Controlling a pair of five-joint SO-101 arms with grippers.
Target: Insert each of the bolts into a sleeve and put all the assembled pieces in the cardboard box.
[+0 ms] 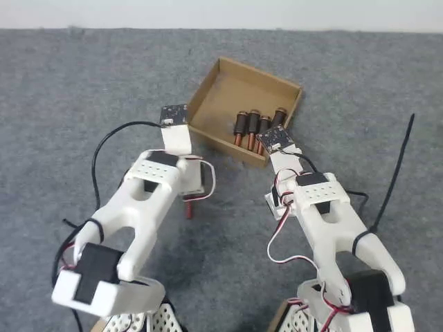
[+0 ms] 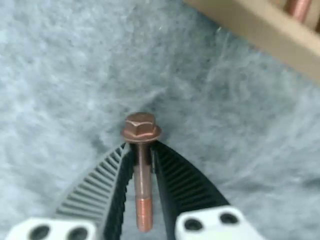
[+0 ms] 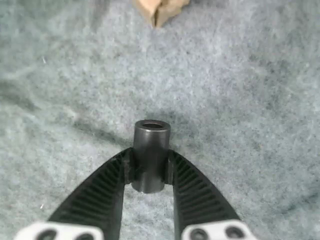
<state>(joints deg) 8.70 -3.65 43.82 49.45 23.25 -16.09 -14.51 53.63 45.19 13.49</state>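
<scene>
My left gripper (image 2: 141,148) is shut on a copper bolt (image 2: 142,165) and holds it flat by the shank above the grey carpet, hex head past the fingertips. From above, the bolt's threaded end (image 1: 189,207) pokes out under the left arm, just in front of the cardboard box (image 1: 208,86). My right gripper (image 3: 150,159) is shut on a dark sleeve (image 3: 151,150), also flat with its open bore facing forward, above the carpet near the box corner (image 3: 159,10). Several assembled pieces (image 1: 256,128) lie in the box.
Grey carpet covers the whole table. The box's near wall (image 2: 260,35) stands just beyond the held bolt. A black cable tie (image 1: 394,173) sticks up at the right arm's side. Open carpet lies left of the box and between the arms.
</scene>
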